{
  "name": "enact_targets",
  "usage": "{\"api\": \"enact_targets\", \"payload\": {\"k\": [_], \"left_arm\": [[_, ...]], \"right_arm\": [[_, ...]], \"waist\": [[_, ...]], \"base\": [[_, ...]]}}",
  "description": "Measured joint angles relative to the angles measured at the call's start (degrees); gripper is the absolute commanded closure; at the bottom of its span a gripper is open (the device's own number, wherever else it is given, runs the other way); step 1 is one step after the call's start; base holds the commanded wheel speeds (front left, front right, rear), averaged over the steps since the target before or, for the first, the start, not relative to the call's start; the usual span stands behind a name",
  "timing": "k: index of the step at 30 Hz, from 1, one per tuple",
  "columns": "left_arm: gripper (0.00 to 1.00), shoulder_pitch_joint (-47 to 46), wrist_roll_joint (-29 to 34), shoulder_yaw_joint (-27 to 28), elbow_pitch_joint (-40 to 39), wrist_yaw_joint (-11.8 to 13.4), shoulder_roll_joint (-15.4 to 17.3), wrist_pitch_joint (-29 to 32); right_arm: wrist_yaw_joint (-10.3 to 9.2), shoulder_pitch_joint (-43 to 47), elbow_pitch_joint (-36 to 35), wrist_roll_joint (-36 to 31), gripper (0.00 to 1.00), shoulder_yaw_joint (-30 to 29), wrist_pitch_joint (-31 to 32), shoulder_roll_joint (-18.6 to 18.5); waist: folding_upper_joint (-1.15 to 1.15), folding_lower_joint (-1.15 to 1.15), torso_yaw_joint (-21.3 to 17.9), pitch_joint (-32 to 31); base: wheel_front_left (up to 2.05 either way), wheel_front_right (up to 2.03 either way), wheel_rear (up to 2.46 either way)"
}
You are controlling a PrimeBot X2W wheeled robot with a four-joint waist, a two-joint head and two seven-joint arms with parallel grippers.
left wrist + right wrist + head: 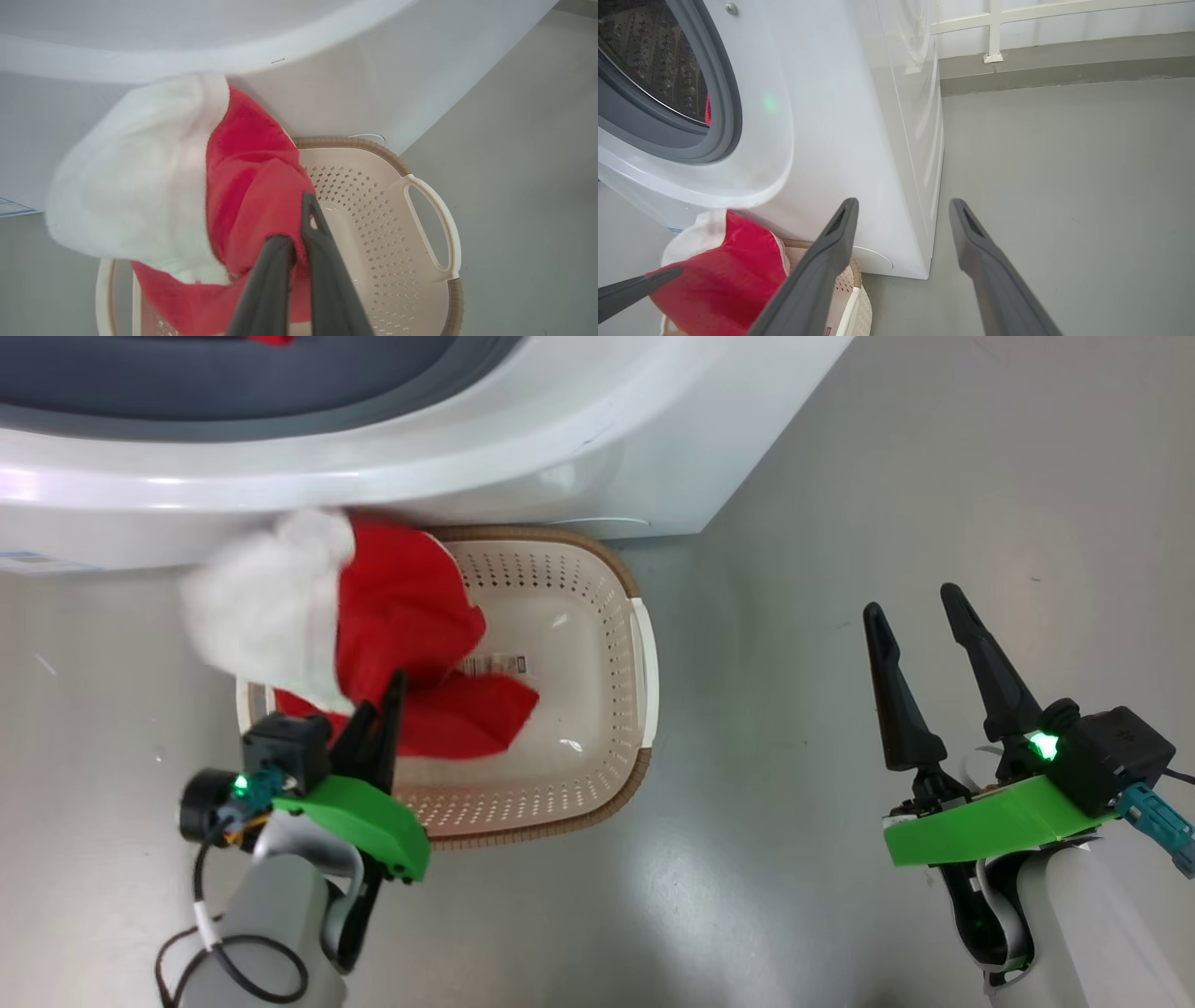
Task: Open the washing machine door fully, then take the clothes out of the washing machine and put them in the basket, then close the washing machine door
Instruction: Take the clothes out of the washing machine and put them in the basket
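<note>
My left gripper [387, 695] is shut on the clothes [401, 607], a red garment with a large white patch. The garment hangs over the left half of the cream basket [644, 653], and its lower end lies on the basket's bottom. In the left wrist view the closed fingers [322, 252] pinch the red fabric [247, 186] above the basket [430, 224]. The white washing machine [560, 439] stands just behind the basket. Its grey-rimmed opening [724, 116] is uncovered, and a sliver of red [708, 109] shows inside the drum. The washing machine door is out of view. My right gripper [913, 602] stands open over the floor, holding nothing.
Grey floor [887, 476] stretches to the right of the machine and the basket. A white railing on a low ledge [994, 42] runs along the far wall. A small blue label [14, 207] sits on the machine's lower front.
</note>
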Motion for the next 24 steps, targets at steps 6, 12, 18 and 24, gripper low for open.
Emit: {"api": "enact_targets", "payload": {"k": [6, 12, 18, 24], "left_arm": [[1.0, -0.2, -1.36, -1.94, 3.79, 0.0, 0.03, 0.0], [0.95, -3.24, -3.07, -3.01, 8.5, 0.0, 0.43, 0.0], [0.0, -6.27, -4.33, -2.97, 11.76, 0.0, 1.29, 0.0], [0.0, -7.49, -4.86, -3.11, 12.61, 0.0, 1.45, 0.0]], "right_arm": [[0.0, -0.03, -0.21, 0.05, 0.0, 0.25, 0.0, 0.0], [0.0, -0.96, -0.42, 0.08, 0.0, 0.29, 0.0, -0.01], [0.0, -1.21, -0.55, 0.16, 0.0, 0.41, 0.0, -0.01], [0.0, -1.77, -0.64, 0.15, 0.0, 0.23, 0.0, -0.01]], "waist": [[0.0, 0.0, -0.41, 0.98], [0.0, 0.0, -0.62, 2.54], [0.0, 0.0, -0.93, 4.03], [0.0, 0.0, -0.95, 4.84]], "base": [[0.0, 0.0, 0.0], [0.0, 0.0, 0.0], [0.0, 0.0, 0.0], [0.0, 0.0, 0.0]]}}
